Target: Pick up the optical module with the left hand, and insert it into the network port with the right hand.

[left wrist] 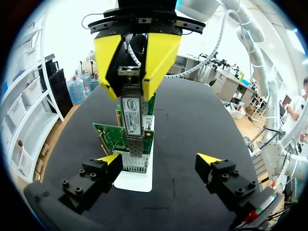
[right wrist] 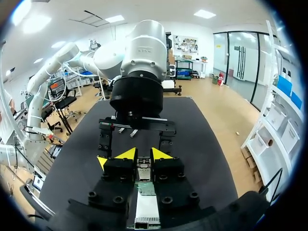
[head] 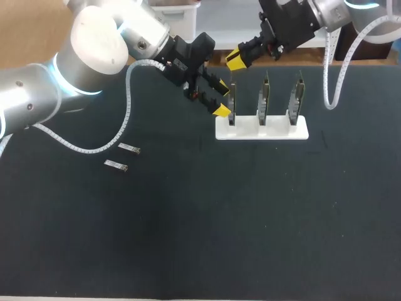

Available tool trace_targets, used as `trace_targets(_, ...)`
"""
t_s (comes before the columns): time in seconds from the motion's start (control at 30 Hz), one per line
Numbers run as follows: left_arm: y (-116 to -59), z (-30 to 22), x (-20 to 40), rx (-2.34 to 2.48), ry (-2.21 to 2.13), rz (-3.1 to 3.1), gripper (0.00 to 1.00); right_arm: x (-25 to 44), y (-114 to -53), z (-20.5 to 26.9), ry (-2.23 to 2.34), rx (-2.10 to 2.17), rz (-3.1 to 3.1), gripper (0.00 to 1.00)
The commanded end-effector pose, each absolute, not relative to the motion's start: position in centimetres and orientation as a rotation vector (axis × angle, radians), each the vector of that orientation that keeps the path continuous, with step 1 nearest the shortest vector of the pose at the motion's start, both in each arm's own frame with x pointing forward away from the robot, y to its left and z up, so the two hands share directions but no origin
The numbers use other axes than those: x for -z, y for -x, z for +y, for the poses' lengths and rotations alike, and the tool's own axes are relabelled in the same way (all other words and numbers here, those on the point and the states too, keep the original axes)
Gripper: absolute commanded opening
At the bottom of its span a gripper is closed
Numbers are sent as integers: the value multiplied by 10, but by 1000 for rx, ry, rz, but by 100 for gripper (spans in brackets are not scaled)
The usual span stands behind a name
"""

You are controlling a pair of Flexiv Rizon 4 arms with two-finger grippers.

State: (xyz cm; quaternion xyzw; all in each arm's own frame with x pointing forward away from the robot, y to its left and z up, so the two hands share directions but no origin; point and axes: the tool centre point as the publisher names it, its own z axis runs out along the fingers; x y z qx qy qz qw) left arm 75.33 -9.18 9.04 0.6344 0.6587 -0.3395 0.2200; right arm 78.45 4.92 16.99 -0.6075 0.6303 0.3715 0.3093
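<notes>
Module (left wrist: pixel 132 113) clamped in our right gripper (right wrist: pixel 143 156), standing upright over the end card (left wrist: pixel 113 137) of the white stand (head: pixel 276 130), its lower end at the card's port (left wrist: pixel 136 145). Our left gripper (left wrist: pixel 160 159) hangs released, fingers (left wrist: pixel 109 159) spread wide, just beside that same end of the stand.

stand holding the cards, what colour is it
The stand is white, clearest in the head view.

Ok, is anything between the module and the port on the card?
Nothing visible does. The right end effector holds the module in line with the port, its lower end at the port's mouth on the card. The left end effector is open lower down, beside the card, off the insertion line.
</notes>
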Motion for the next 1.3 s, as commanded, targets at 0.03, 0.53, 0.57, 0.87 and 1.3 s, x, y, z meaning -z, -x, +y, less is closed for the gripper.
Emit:
trace_targets(0.03, -754, -93, -91, 938, -1757, 1827, 100, -171, -783, 49, 1600, -978, 1662, 0)
trace_targets(0.53, -754, -93, -91, 938, -1757, 1827, 100, -164, -781, 50, 1589, -990, 1682, 0)
trace_targets(0.57, -754, -93, -91, 938, -1757, 1827, 100, -164, -781, 50, 1589, -991, 1681, 0)
trace_targets(0.87, -754, -93, -91, 938, -1757, 1827, 100, -162, -781, 49, 1584, -991, 1690, 0)
trace_targets(1.3, -754, -93, -91, 938, -1757, 1827, 100, -161, -782, 48, 1584, -992, 1694, 0)
